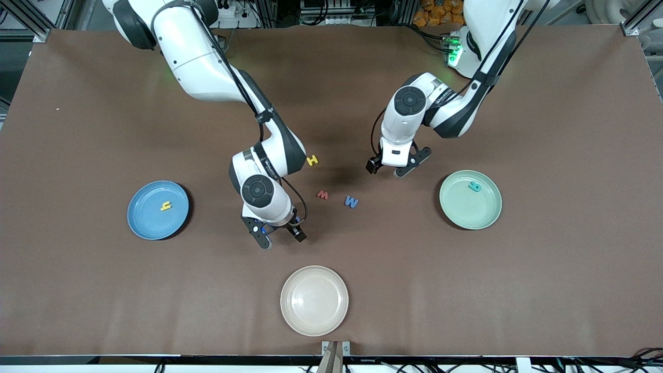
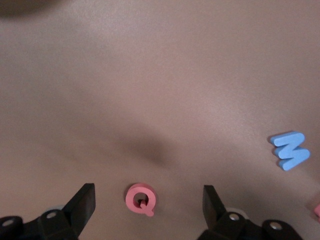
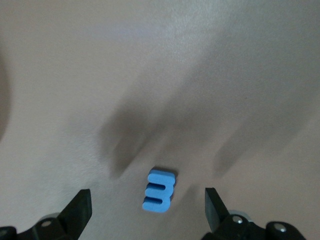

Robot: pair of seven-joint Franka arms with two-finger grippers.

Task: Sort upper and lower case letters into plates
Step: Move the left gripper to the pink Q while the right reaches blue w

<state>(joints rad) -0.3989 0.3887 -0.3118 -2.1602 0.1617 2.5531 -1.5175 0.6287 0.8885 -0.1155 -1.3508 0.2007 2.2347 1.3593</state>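
Note:
My left gripper [image 1: 396,165] [image 2: 148,200] hangs open low over a pink letter Q [image 2: 141,199], which lies between its fingers untouched. A blue letter W [image 1: 351,201] [image 2: 290,150] and a red M [image 1: 322,195] lie near the table's middle, with a yellow H [image 1: 312,160] farther from the front camera. My right gripper [image 1: 279,235] [image 3: 147,197] stands open over a blue three-pronged letter [image 3: 160,190]. The light blue plate [image 1: 150,217] holds a yellow letter [image 1: 166,206]. The mint green plate [image 1: 466,212] holds a teal letter [image 1: 474,187].
A cream-beige plate [image 1: 314,300] sits near the table's front edge, nearer to the front camera than my right gripper. The brown table [image 1: 570,259] spreads wide around the plates.

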